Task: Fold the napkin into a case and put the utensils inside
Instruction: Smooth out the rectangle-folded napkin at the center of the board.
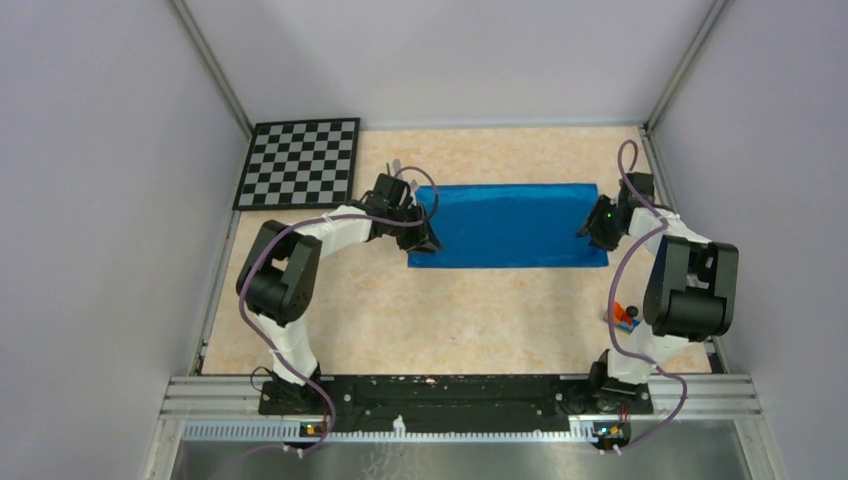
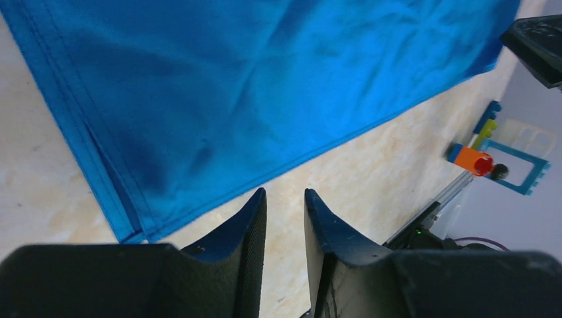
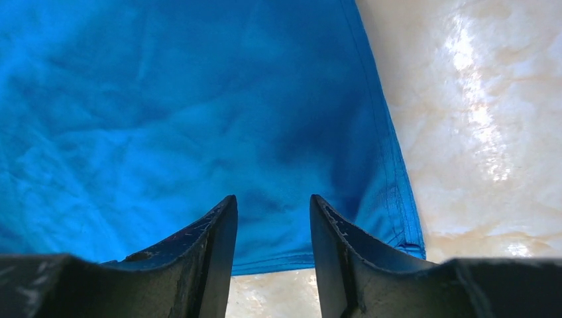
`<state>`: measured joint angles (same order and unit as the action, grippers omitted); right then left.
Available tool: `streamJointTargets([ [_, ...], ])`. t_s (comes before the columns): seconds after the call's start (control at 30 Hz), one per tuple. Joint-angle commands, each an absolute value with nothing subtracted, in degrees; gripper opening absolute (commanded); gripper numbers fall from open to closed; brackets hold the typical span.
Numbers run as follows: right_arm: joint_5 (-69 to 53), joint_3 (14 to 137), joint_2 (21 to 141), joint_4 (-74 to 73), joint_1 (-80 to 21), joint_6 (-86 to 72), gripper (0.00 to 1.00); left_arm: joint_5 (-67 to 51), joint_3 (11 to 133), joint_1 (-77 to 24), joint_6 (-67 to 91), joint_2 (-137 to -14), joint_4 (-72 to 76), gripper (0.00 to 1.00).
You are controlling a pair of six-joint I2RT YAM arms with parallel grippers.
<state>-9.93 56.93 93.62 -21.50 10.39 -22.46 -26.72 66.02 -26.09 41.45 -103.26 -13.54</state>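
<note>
blue napkin (image 1: pixel 510 225), tabletop (image 1: pixel 450 320) along every edge

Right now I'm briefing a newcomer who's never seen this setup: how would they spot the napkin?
Start at the beige marbled table walled in grey. Near its far middle, right of the checkerboard, lies the napkin, a wide flat rectangle. It is the only bright blue, plain cloth there, unlike the black-and-white squared board.
</note>
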Motion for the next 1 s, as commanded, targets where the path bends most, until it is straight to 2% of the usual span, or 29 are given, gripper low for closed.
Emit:
streamJointTargets([
  [0.0, -11.47, 54.54, 96.34, -17.84, 12.26, -23.89, 0.43, -27.63, 67.01, -25.5, 38.45, -107.11, -9.93, 0.32],
  [0.1, -7.04, 52.99, 96.72, -18.48, 13.22, -24.08, 0.44, -25.05, 64.98, -25.18, 37.5, -108.04, -10.25, 0.31],
  [0.2, -2.2, 51.43, 94.58, -19.12, 13.27, -23.81, 0.48, -23.13, 62.56, -25.07, 37.24, -108.16, -10.56, 0.3],
  [0.33, -1.49, 52.17, 89.95, -19.39, 11.23, -22.12, 0.55, -21.18, 60.0, -25.08, 36.38, -106.99, -10.72, 0.28],
  [0.53, -2.71, 53.35, 88.04, -21.34, 11.22, -23.16, 0.59, -20.03, 58.73, -25.11, 36.01, -105.82, -11.46, 0.28],
  [0.63, -5.87, 49.8, 89.45, -18.74, 14.01, -24.63, 0.59, -20.44, 57.96, -25.12, 36.27, -105.92, -10.96, 0.27],
  [0.97, 2.6, 46.4, 84.83, -19.95, 16.87, -24.97, 0.59, -21.74, 56.07, -25.65, 36.65, -105.9, -10.15, 0.26],
])
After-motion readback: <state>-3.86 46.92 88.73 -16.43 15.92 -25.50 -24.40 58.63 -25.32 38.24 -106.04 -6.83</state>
